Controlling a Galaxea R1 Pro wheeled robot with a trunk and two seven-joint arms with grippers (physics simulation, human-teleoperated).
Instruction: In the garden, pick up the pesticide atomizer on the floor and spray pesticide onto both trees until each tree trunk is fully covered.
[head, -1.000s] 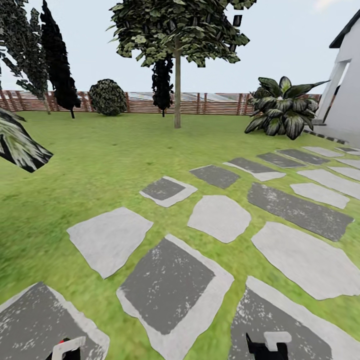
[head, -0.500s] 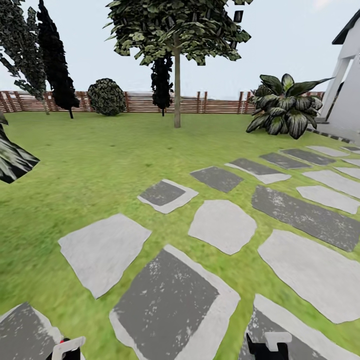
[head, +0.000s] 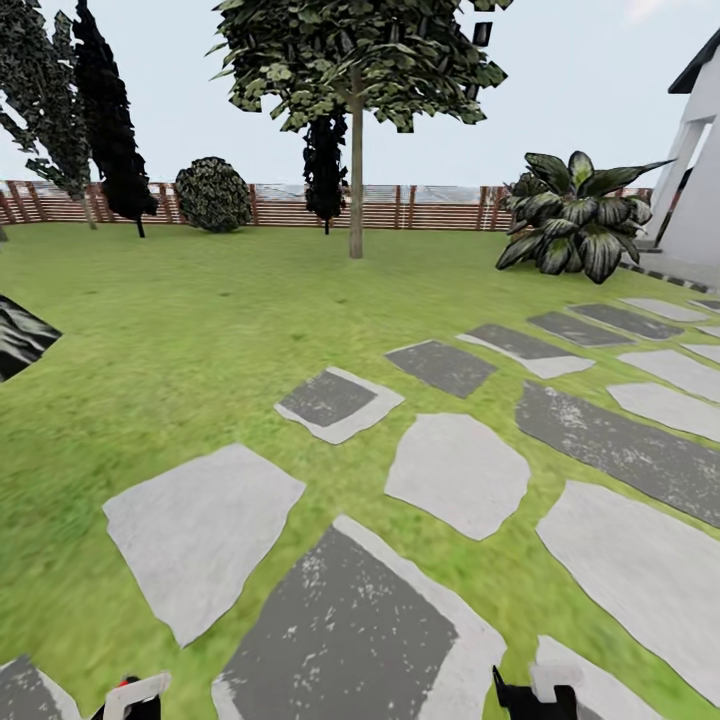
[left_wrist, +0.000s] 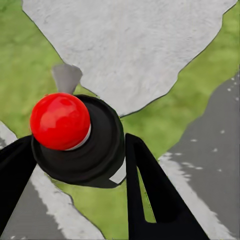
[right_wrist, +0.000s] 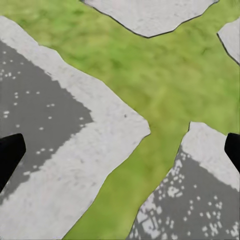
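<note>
Rolled forward over pale and dark grey stepping slabs (head: 200, 530); leafy-crowned bare-trunked tree (head: 356, 150) slightly nearer. Still travelling, spraying not begun. Right gripper (right_wrist: 122, 147) spread, empty; left gripper (left_wrist: 75, 142) flanking red-knobbed black dome (left_wrist: 95, 150), grip unclear.

Both arms tucked low, just the wrist ends poking up at the bottom edge of the head cam. Left gripper (left_wrist: 75, 165) points straight down w/ its black fingers (left_wrist: 150, 195) spread apart, and there's a black round thing w/ a red knob (left_wrist: 60, 121) sitting between them, can't tell if they're actually squeezing it. Right gripper (right_wrist: 120, 150) also aimed down, fingertips (right_wrist: 10, 152) wide apart at opposite edges, nothing between.
</note>
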